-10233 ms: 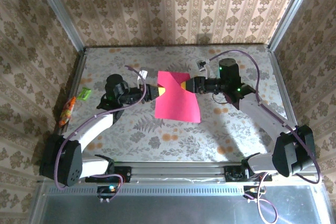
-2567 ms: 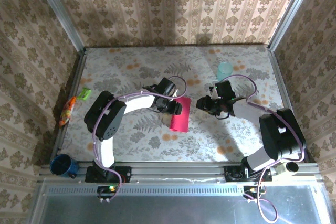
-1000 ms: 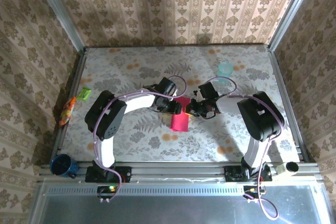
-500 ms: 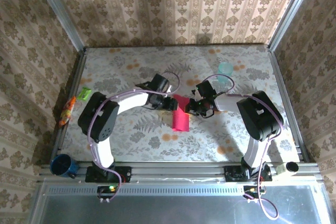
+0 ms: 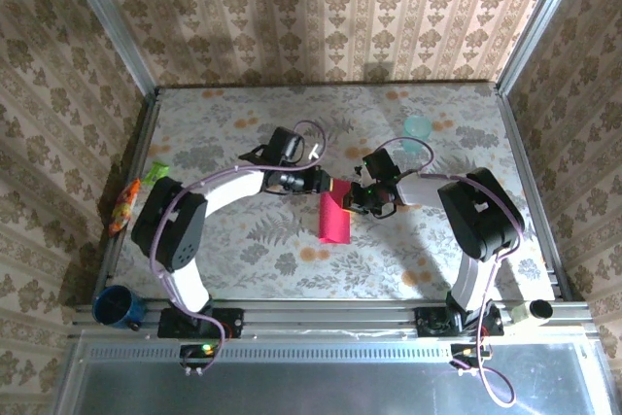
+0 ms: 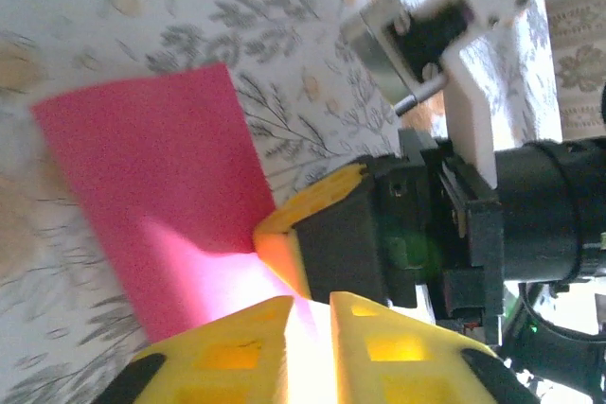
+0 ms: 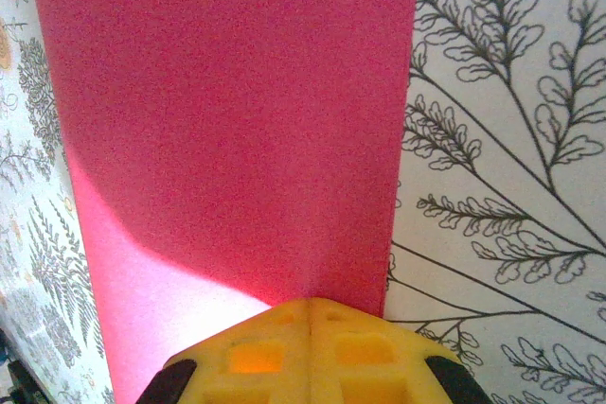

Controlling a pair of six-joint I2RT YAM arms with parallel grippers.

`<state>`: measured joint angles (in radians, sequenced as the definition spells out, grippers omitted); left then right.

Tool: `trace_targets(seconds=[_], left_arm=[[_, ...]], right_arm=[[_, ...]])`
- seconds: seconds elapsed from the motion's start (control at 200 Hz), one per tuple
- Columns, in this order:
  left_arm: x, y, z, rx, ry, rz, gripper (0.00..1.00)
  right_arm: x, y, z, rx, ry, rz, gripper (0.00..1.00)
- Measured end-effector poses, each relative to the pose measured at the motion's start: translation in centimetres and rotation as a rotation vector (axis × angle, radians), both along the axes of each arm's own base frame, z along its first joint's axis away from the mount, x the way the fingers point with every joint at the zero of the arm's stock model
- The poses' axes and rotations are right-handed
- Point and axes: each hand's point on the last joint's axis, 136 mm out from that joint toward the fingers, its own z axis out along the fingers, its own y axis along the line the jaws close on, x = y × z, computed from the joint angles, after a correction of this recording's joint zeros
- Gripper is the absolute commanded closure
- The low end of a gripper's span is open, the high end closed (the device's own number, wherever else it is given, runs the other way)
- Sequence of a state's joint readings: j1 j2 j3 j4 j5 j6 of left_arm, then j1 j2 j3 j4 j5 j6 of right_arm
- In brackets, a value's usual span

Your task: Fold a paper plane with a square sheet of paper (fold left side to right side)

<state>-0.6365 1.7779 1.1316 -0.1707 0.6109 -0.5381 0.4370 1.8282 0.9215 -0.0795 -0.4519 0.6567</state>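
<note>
View from above: the square sheet of paper (image 5: 334, 219), magenta-red and folded into a narrow upright strip, lies flat near the middle of the floral table (image 5: 243, 259). Both arms reach in to the strip's far end. The left gripper (image 5: 328, 185) comes from the left and the right gripper (image 5: 353, 197) from the right, their yellow tips just beside each other.

Left wrist view: the left gripper (image 6: 311, 342) has its two yellow fingers (image 6: 227, 359) drawn almost together, with a slim gap between them. The pink edge of the sheet (image 6: 151, 186) runs into that gap (whether the fingers actually pinch it I cannot tell). The right gripper (image 6: 284, 234) rests its yellow tip on the same end of the paper.

Right wrist view: the right gripper (image 7: 312, 328) has its fingers pressed fully together, their tips pressing on the surface of the sheet (image 7: 227, 139), close to its right side.

Elsewhere: a pale teal cup (image 5: 418, 127) stands far right. A green packet (image 5: 155, 174) and an orange packet (image 5: 123, 203) lie at the left rim. A blue mug (image 5: 115, 306) sits at the near-left corner.
</note>
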Motion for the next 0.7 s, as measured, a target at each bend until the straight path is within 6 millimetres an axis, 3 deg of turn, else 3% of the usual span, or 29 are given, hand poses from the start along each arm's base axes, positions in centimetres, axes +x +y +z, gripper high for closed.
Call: trace_targets(seconds=[0.145, 0.325, 0.6, 0.7], left_arm=[[-1.5, -1.0, -2.7, 0.016, 0.073, -0.044, 0.97], [-1.9, -0.4, -5.5, 0.076, 0.109, -0.045, 1.00], [-2.5, 2.0, -8.2, 0.141, 0.131, -0.015, 1.00], [-2.2, 2.3, -8.3, 0.122, 0.125, -0.012, 1.00]], right_arm=[[0.0, 0.0, 0.0, 0.000, 0.000, 0.000, 1.00], [0.0, 0.0, 0.0, -0.005, 0.000, 0.003, 1.00], [-0.1, -0.1, -0.1, -0.013, 0.000, 0.013, 1.00], [0.0, -0.1, -0.1, -0.016, -0.002, 0.019, 1.00]])
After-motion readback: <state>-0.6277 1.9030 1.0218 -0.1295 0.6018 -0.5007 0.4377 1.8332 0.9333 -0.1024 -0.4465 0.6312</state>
